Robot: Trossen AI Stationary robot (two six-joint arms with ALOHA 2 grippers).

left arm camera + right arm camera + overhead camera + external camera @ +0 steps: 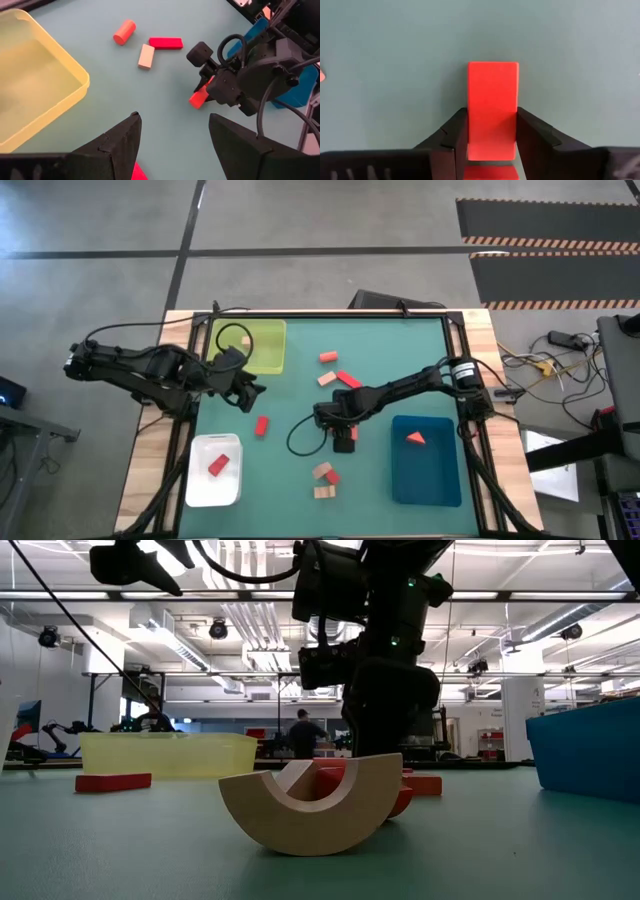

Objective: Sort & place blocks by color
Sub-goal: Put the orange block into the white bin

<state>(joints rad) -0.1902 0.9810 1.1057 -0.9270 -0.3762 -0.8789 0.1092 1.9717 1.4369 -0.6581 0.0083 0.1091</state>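
A tan wooden arch (310, 805) lies nearest on the smooth teal desk (290, 470). Mid-desk, the right gripper (491, 131) clenches a flat orange-red bar (492, 107). Farther off, the left gripper (172, 137) hangs released beside the translucent yellow tray (30, 95).

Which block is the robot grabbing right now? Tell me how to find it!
Find the blue tray on the table's right side, then look just left of it, where the right gripper points down at the mat. Between its two dark fingers sits a flat red block shaped like a bar. It is the only block squeezed by a gripper; the others lie loose.
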